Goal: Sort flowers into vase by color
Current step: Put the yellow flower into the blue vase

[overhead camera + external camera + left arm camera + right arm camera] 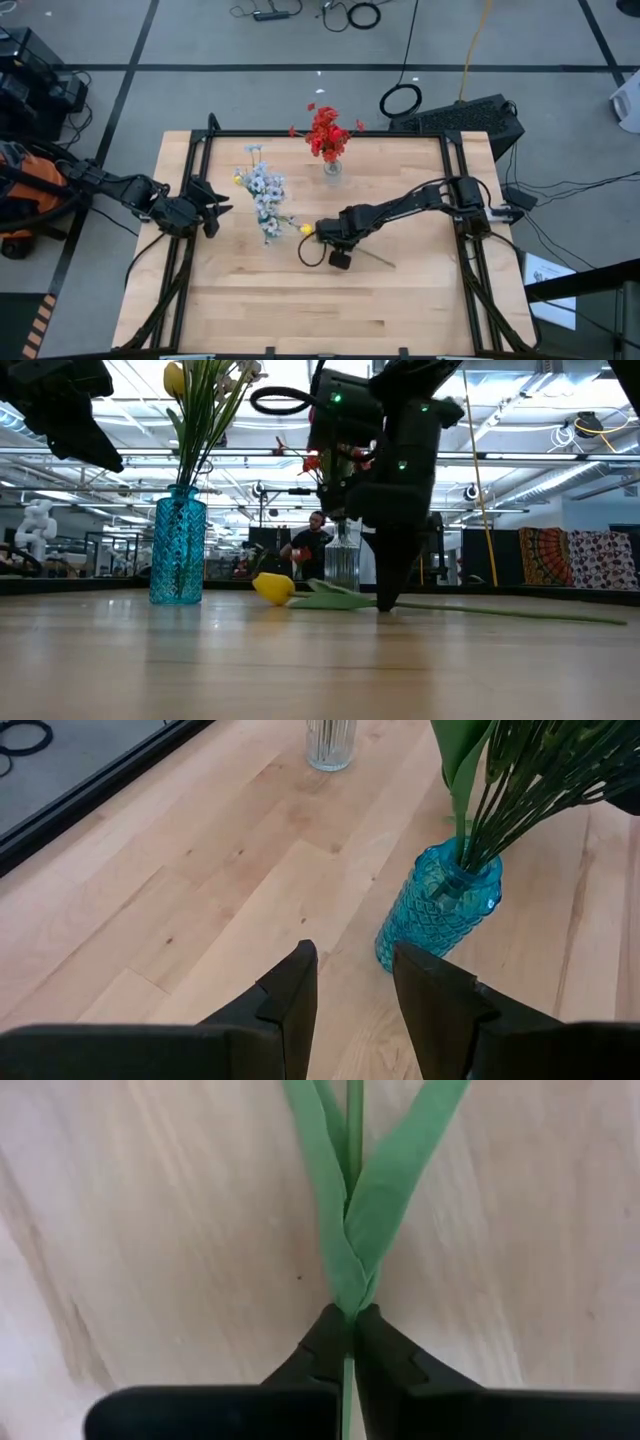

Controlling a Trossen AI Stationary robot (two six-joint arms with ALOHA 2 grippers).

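The right claw [350, 1342] is clenched on the thin stalk of the yellow tulip [273, 588] lying on the table [420, 290], a light, floppy stem best gripped below the leaves.

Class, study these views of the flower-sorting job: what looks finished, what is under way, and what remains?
Done: red blooms stand in the clear vase; pale sprays and a yellow bud fill the blue vase.
Under way: the right gripper is shut on the yellow flower lying on the table.
Left: placing that stem in a vase.
The left gripper waits near the blue vase.
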